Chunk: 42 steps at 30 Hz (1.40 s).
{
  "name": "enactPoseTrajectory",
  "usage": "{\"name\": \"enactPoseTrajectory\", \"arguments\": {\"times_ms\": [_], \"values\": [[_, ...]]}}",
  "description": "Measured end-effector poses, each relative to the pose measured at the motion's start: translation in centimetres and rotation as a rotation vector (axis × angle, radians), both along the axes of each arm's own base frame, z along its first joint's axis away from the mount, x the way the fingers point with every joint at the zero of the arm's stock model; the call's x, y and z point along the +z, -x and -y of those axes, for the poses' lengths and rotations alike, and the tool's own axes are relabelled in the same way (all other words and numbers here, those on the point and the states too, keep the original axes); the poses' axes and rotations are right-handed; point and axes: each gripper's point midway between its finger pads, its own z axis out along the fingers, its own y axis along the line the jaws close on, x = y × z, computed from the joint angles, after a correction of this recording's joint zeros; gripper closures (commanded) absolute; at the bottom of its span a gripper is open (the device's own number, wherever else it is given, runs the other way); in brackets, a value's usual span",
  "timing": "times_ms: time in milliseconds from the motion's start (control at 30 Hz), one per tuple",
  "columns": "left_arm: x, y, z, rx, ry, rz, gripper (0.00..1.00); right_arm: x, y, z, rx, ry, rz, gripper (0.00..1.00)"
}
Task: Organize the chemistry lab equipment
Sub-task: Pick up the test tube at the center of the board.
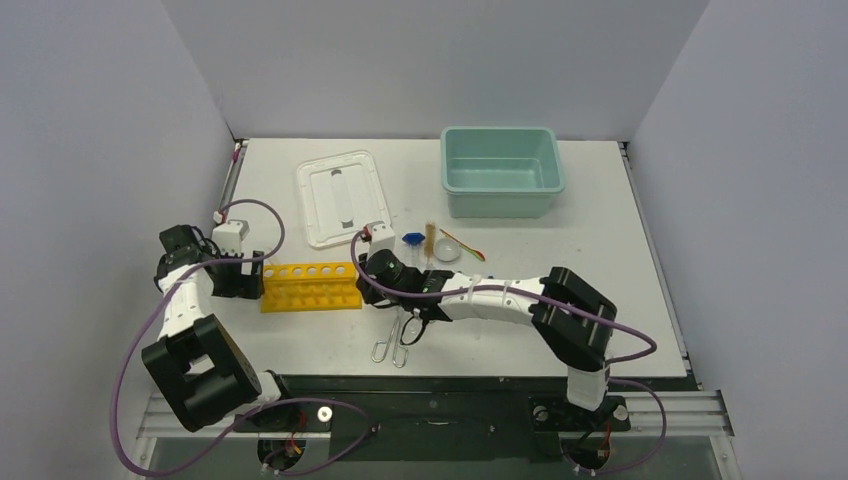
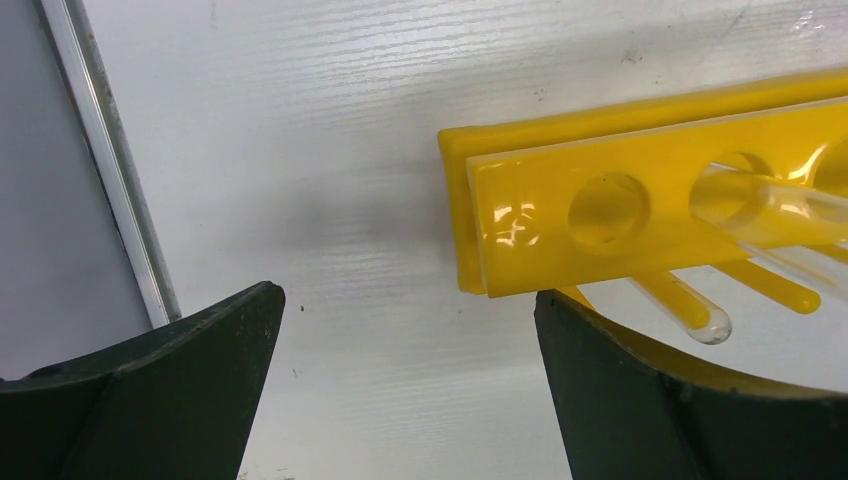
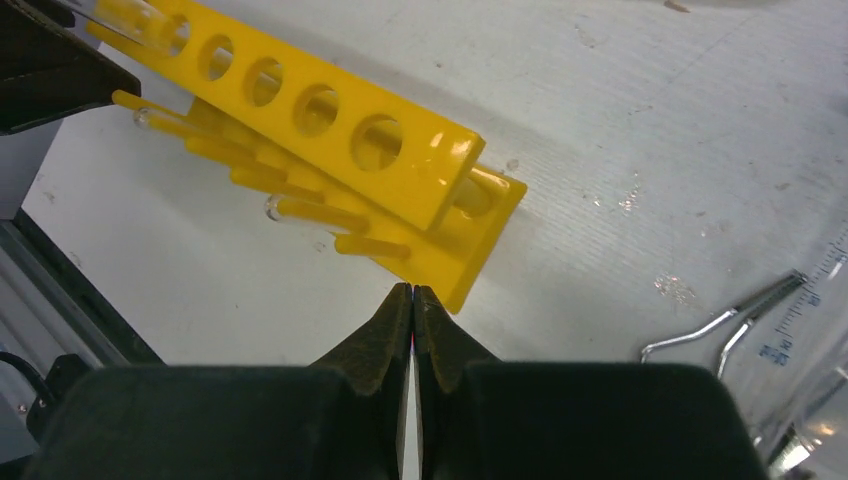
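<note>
On the desk, left of centre: yellow holed rack (image 1: pixel 310 287), long side running left to right. Slotted through holes near its left end: clear glass tubes (image 2: pixel 770 205), rounded bottoms showing below the top plate.

At the rack's left end: left fingers (image 2: pixel 170 400) spread wide, gripping nothing. Between them, close against one finger: the rack's corner; impossible to tell whether touching or not.

At the rack's right end: right fingers (image 3: pixel 385 330) pressed fully together, nothing pinched between them, tips just short of the base corner.

Right of the rack and nearer the arm bases: metal loop-handled tongs (image 1: pixel 395 340), flat on the desk, partly under the right arm. Beside the tongs, at the edge of the right wrist view: clear graduated glass vessel (image 3: pixel 815 320), only partly seen.

Behind the rack: white lid (image 1: pixel 342 197), flat on the desk.

Behind the rack's right end, close together in a row: blue-based measuring cylinder, tan-bristled brush (image 1: pixel 430 240), round dish (image 1: pixel 448 250).

Far behind and to the right of the rack: teal tub (image 1: pixel 500 203), open side up.
</note>
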Motion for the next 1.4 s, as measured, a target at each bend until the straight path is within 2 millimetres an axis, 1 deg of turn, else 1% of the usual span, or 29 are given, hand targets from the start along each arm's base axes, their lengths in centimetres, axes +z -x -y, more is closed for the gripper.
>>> {"name": "enactPoseTrajectory", "arguments": {"times_ms": [100,233,400,500,700,767,800,833,867,900,933,967,1000,1033,1100,1133,1167,1233,1300,1333,1367,1400], "values": [[0.0,0.0,0.0,0.001,0.001,0.0,0.03,-0.7,-0.4,-1.0,0.026,-0.037,-0.037,1.0],[0.0,0.0,0.0,0.005,0.003,0.0,0.03,-1.7,-2.3,-1.9,0.026,-0.058,-0.073,1.0],[-0.4,0.0,0.0,0.016,0.013,-0.011,0.03,-1.8,-4.4,-2.8,0.023,-0.094,-0.098,1.0],[-0.7,0.0,-0.1,0.031,0.022,-0.021,0.03,-1.3,-5.4,-3.5,0.023,-0.114,-0.094,1.0],[-1.1,-0.1,-0.3,0.045,0.029,-0.029,0.03,0.0,-6.9,-6.4,0.043,-0.155,-0.078,1.0],[-1.1,-0.1,-0.4,0.054,0.032,-0.03,0.03,0.4,-7.4,-6.9,0.043,-0.163,-0.075,0.99],[-1.0,-0.1,-0.4,0.056,0.031,-0.027,0.03,0.5,-7.6,-7.1,0.043,-0.163,-0.075,0.97],[-0.9,-0.2,-0.5,0.059,0.031,-0.026,0.03,0.6,-7.8,-7.1,0.04,-0.163,-0.074,0.91],[-0.8,-0.3,-0.6,0.06,0.03,-0.021,0.03,0.5,-7.9,-6.9,0.037,-0.159,-0.076,0.88],[-0.6,-0.4,-0.6,0.061,0.028,-0.017,0.03,0.4,-8.1,-6.7,0.033,-0.152,-0.078,0.82],[-0.5,-0.4,-0.7,0.061,0.026,-0.014,0.03,0.5,-8.3,-6.5,0.031,-0.152,-0.076,0.79],[-0.4,-0.3,-0.7,0.062,0.024,-0.013,0.03,0.6,-8.4,-6.2,0.025,-0.15,-0.073,0.74],[-0.2,-0.2,-0.7,0.06,0.021,-0.012,0.03,0.8,-8.3,-5.7,0.02,-0.144,-0.07,0.72],[0.0,0.0,-0.6,0.059,0.018,-0.01,0.04,0.7,-8.1,-4.7,0.011,-0.124,-0.07,0.69],[0.6,0.6,-0.6,0.052,0.007,-0.007,0.03,0.6,-7.3,-1.8,-0.019,-0.068,-0.08,0.64],[1.0,0.9,-0.5,0.048,0.001,-0.006,0.03,0.7,-6.8,0.0,-0.039,-0.037,-0.087,0.63],[1.3,1.3,-0.5,0.042,-0.004,-0.007,0.03,1.2,-6.6,1.4,-0.059,-0.022,-0.085,0.61],[2.0,2.0,-0.4,0.027,-0.01,-0.019,0.03,2.7,-6.1,4.9,-0.111,0.003,-0.075,0.6],[2.6,2.7,-0.2,0.011,-0.005,-0.038,0.03,5.0,-6.0,8.4,-0.176,0.004,-0.046,0.6],[2.7,2.9,-0.4,0.014,-0.004,-0.042,0.03,6.0,-5.9,9.8,-0.205,0.003,-0.035,0.6],[2.9,3.1,-0.4,0.016,0.002,-0.047,0.03,7.4,-5.9,12.1,-0.257,0.002,-0.015,0.6],[3.1,3.4,-0.6,0.019,0.007,-0.053,0.03,8.2,-6.0,13.7,-0.299,0.001,-0.005,0.61]]}}
